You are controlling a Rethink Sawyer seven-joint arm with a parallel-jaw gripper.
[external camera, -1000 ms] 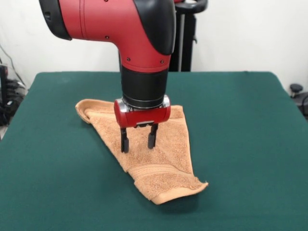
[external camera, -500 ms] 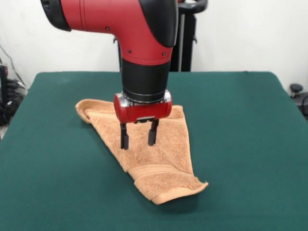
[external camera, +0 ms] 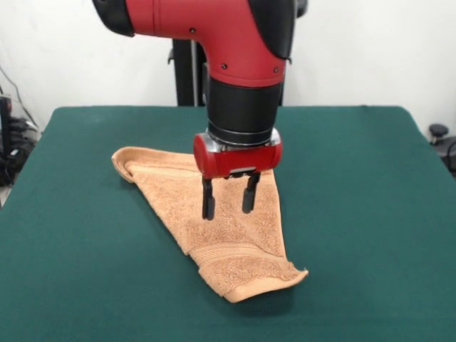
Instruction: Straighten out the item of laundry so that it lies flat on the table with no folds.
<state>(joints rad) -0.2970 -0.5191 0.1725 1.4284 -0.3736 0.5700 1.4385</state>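
A dark green, felt-like table (external camera: 356,214) fills most of the front view, its far edge running straight across below a plain white wall (external camera: 356,50). The cloth top looks smooth and even, with no wrinkles showing on the bare parts. Beyond the far edge a black upright stand (external camera: 184,71) rises against the wall behind the arm. Off the left edge of the table sit some dark cables and equipment (external camera: 11,142), and off the right edge, near the far corner, a small black round-topped object (external camera: 438,132) shows.

The towel (external camera: 178,192), orange-tan terry cloth, lies on the table left of centre, about midway between the far and near edges. Its outline is roughly triangular: a wide side faces the far edge, and it narrows toward the near edge, where a woven band (external camera: 228,251) crosses it just above a hemmed end that curls up slightly. The corner pointing toward the left edge is rolled over on itself, forming a small raised fold.

The red and black arm (external camera: 242,71) comes down from above over the towel's right part. The gripper (external camera: 229,206) hangs just over the cloth with its two dark fingers (external camera: 208,206) apart, nothing between them; the tips are clear of the towel.
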